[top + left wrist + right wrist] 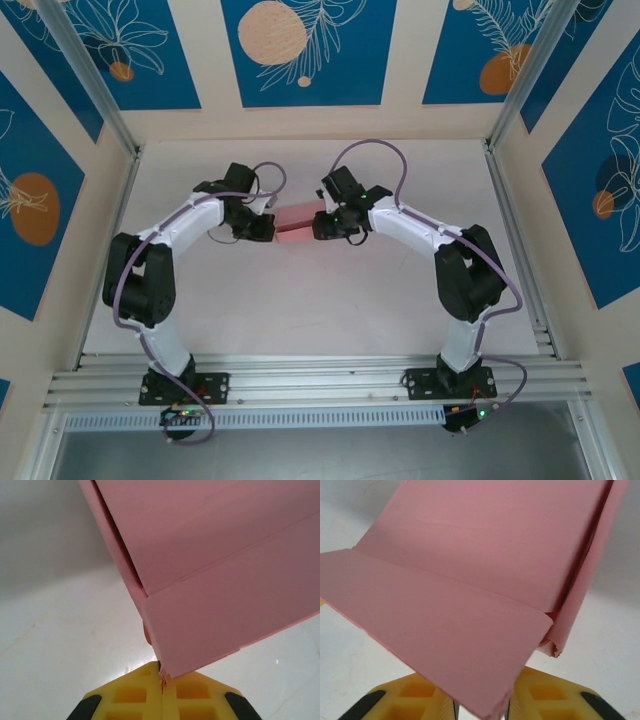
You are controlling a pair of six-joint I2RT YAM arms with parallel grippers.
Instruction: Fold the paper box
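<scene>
**Pink card between two wrists**

Paper box [298,221]: thin pale pink card. Likely light and floppy, easily creased; one corner looks frayed. Best taken lightly at a folded edge. It sits just right of the left gripper [162,680], whose fingers are pressed together on its bottom corner. Right gripper [481,702], on the box's side away from the left gripper: fingers parted, a flap edge in the gap. Both arms bent, elbows out, forearms turned inward.
</scene>
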